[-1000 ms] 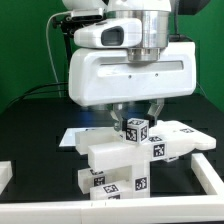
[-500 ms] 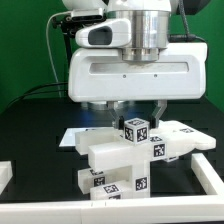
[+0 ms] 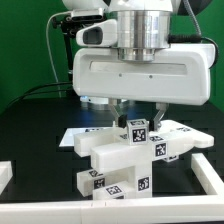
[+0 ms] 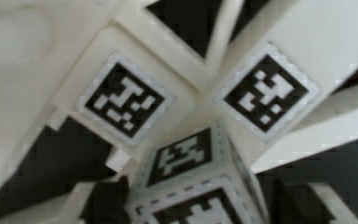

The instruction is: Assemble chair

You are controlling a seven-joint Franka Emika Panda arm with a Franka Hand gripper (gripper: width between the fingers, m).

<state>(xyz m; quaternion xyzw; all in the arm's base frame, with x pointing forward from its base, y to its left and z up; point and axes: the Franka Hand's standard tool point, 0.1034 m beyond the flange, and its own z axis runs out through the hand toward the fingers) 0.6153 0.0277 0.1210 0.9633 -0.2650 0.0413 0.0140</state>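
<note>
The chair parts (image 3: 120, 158) are chunky white tagged pieces stacked together at the table's middle. A small tagged block (image 3: 137, 130) sits on top of them. My gripper (image 3: 139, 116) hangs straight above, its two dark fingers (image 3: 121, 113) pressed against either side of the block. In the wrist view the tagged faces of the parts (image 4: 123, 98) fill the picture. The block (image 4: 197, 195) lies between my gripper's (image 4: 202, 203) dark fingers (image 4: 101, 195). The jaws are closed and hold it.
The marker board (image 3: 72, 134) lies flat behind the parts on the exterior view's left. Low white rails border the table at the front (image 3: 110, 212), left (image 3: 5, 174) and right (image 3: 210, 176). The table is black.
My hand has turned in place over the block. The chair parts have turned a little.
</note>
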